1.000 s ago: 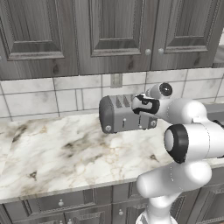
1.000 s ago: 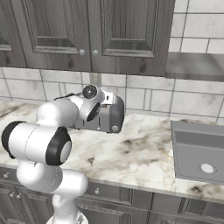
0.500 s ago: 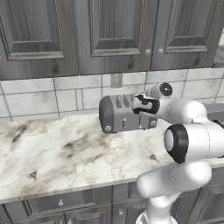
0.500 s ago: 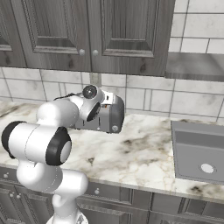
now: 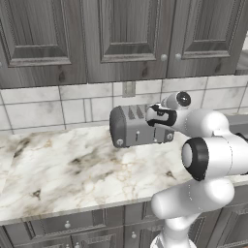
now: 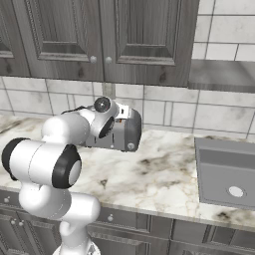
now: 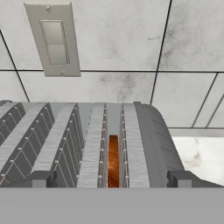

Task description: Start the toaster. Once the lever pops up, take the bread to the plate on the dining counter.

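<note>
The grey toaster (image 5: pixel 131 129) (image 6: pixel 127 132) stands on the marble worktop (image 5: pixel 58 169) against the tiled wall. My gripper (image 5: pixel 158 116) (image 6: pixel 115 123) hovers just over its top at the right end, pointing at the wall. In the hand view the toaster (image 7: pixel 151 140) shows its slots from above, and the brown bread (image 7: pixel 113 161) sits deep in one slot. My gripper (image 7: pixel 111 179) is open, one dark fingertip (image 7: pixel 41 178) on each side of that slot and nothing between them. The plate and the dining counter are out of view.
A wall switch plate (image 7: pixel 54 39) (image 5: pixel 128 88) is on the tiles behind the toaster. Dark grey upper cabinets (image 5: pixel 121 34) hang above. A steel sink (image 6: pixel 226 172) is sunk into the worktop to the right. Bare marble lies left of and before the toaster.
</note>
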